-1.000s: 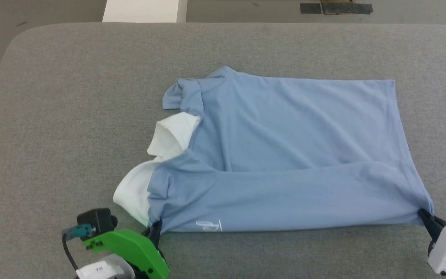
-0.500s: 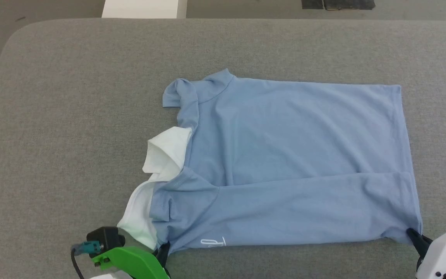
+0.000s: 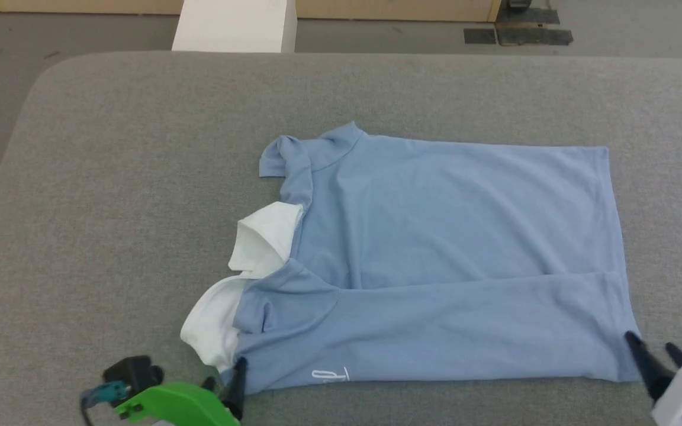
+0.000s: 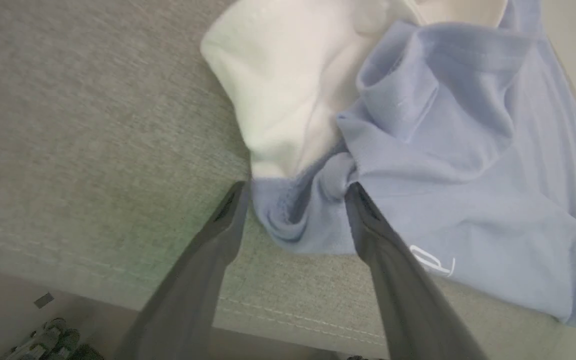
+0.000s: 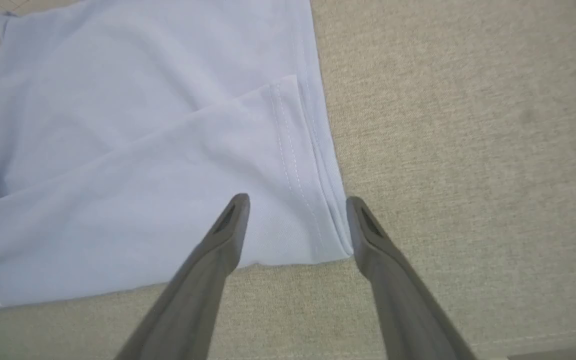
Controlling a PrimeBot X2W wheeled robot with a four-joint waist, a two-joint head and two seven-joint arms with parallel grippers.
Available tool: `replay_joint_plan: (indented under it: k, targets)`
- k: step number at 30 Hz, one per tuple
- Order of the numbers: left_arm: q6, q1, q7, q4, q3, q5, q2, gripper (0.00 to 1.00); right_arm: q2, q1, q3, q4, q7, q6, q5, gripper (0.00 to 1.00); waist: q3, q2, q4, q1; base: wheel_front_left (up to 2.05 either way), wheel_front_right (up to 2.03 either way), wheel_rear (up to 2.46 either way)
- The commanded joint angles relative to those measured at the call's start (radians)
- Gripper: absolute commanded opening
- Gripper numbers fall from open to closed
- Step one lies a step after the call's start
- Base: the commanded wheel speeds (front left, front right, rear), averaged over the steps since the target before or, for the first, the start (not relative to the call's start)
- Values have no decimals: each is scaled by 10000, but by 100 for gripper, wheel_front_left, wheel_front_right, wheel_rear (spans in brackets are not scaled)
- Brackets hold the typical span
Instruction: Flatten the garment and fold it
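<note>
Lit brightly and evenly from overhead, softly, without glare. Shadowed only faintly under the folds of the garment (image 3: 436,236). Sharp across the head view. Bent by the wide angle toward the edges of both wrist views, with the fingers (image 4: 213,260) slightly blurred close to the lens.

looks like a robotics lab or test room: a wide surface (image 3: 110,148) covered in grey fabric stands on a bare grey floor (image 3: 80,29) patched with dark tape (image 3: 518,35), a plain white box (image 3: 234,26) and a wooden panel (image 3: 376,9) behind it, a robot's left gripper (image 4: 296,187) at the near edge.
</note>
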Motion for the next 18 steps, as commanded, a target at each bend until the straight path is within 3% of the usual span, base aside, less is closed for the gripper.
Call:
replay_joint_plan:
  k: [1, 4, 6, 11, 14, 18]
  targets:
    - [93, 231, -175, -239, 154, -5, 124, 100, 26, 107, -172, -255, -165, -13, 40, 100, -162, 0, 53, 0, 0, 0, 0]
    - [106, 513, -658, -1032, 330, 242, 262, 100, 71, 106, -552, -965, -913, -13, -244, 100, -326, 0, 74, 0, 0, 0, 0]
    - [170, 520, -1389, -1591, 568, 562, 275, 100, 93, -50, -733, -1422, -1968, -13, -568, 100, -407, 0, 62, 0, 0, 0, 0]
    - [-563, 198, -4043, -2398, 591, 1627, 389, 100, 119, -344, -366, -1830, -4867, -13, -1280, 100, -607, 0, -99, 0, 0, 0, 0]
    - [-771, 134, -5141, -2275, 424, 2260, 419, 100, 122, -257, 65, -1652, -5795, -13, -1520, 100, -697, 0, -222, 0, 0, 0, 0]
    - [-805, -255, -5367, -1909, 126, 2895, 576, 100, 123, -166, 307, -1321, -6355, -13, -1586, 100, -614, 0, -326, 0, 0, 0, 0]
